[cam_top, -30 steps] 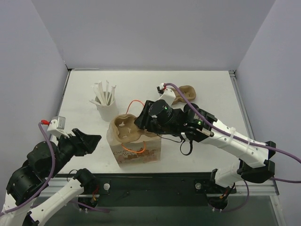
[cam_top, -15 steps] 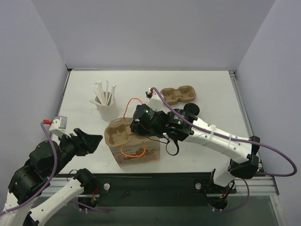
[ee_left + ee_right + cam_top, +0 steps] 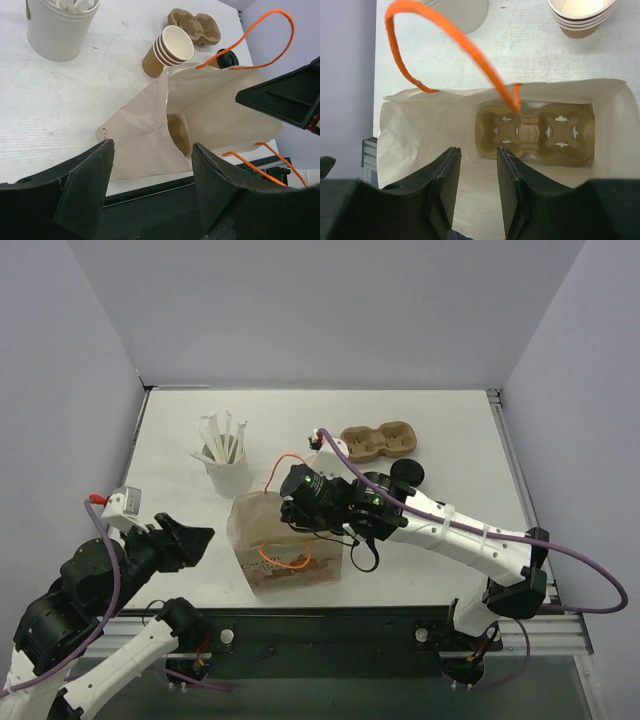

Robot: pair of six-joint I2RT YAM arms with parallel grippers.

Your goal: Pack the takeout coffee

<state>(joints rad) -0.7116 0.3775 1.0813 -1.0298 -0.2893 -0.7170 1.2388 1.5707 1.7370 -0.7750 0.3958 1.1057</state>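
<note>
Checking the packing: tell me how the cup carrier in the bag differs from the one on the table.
The bagged carrier lies at the bottom of the open paper bag; the table carrier lies uncovered beside black lids. The right hand hangs open over the bagged carrier; no hand is over the table carrier. Both are tan, two-cup, empty.

The left arm (image 3: 85, 590) crouches at the bench's near left corner, left pincer (image 3: 152, 150) spread wide, empty. The right arm (image 3: 455, 532) reaches leftward across the middle of the bench, right pincer (image 3: 477, 152) pointing down, slightly parted.
</note>
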